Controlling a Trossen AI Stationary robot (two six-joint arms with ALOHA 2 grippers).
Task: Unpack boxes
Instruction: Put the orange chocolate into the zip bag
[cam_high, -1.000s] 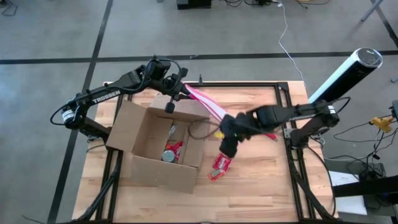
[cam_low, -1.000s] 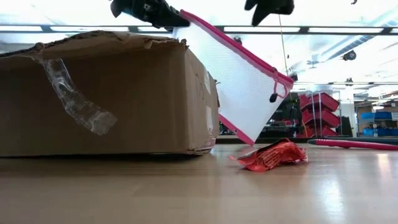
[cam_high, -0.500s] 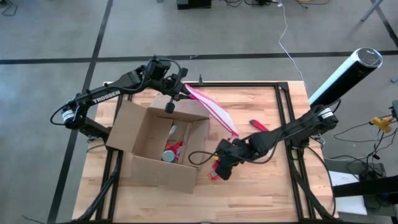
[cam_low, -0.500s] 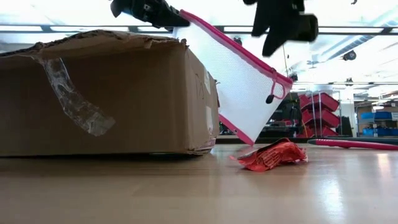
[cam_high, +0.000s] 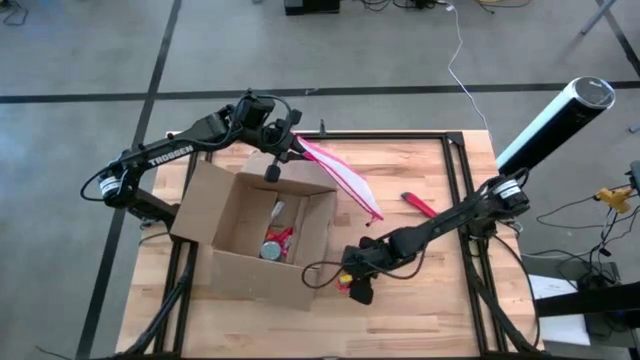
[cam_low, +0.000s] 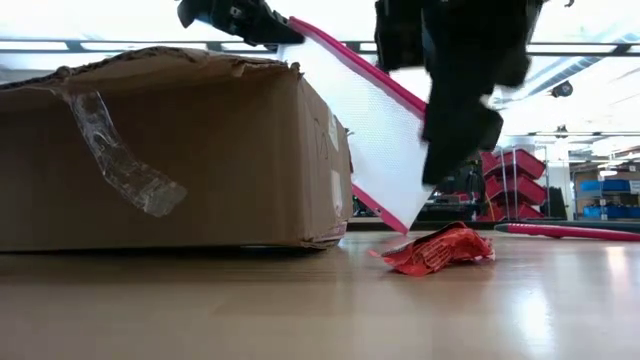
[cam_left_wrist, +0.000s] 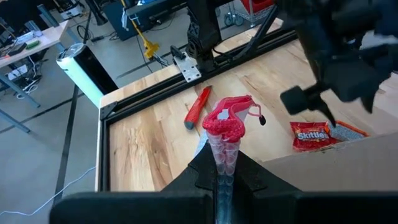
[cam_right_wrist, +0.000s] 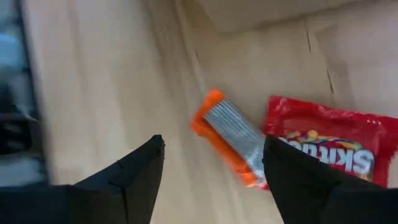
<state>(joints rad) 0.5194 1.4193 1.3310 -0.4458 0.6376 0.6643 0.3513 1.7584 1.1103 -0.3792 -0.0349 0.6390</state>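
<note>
With the left pincer (cam_left_wrist: 219, 177) clenched on the pouch (cam_high: 340, 177) and the right pincer (cam_right_wrist: 211, 168) released above the tabletop (cam_high: 430, 290), the light, stiff box (cam_high: 255, 235) sits left, best gripped by a flap edge.

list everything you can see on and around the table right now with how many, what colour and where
box: one, brown cardboard, open, left half of the table
items in box: a few, red and silver, on its floor; exact count unclear
pouch: one, translucent with pink edge, held up over the box's far right corner
Skittles bag: one, red, flat on the table right of the box
wrapper: one, orange and silver, beside the Skittles bag
tool: one, red, lying on the table's right part
cylinder: one, pale with dark top, off the table's far right corner
left gripper: shut on the pouch
right gripper: fingers open, low over the wrapper
</note>
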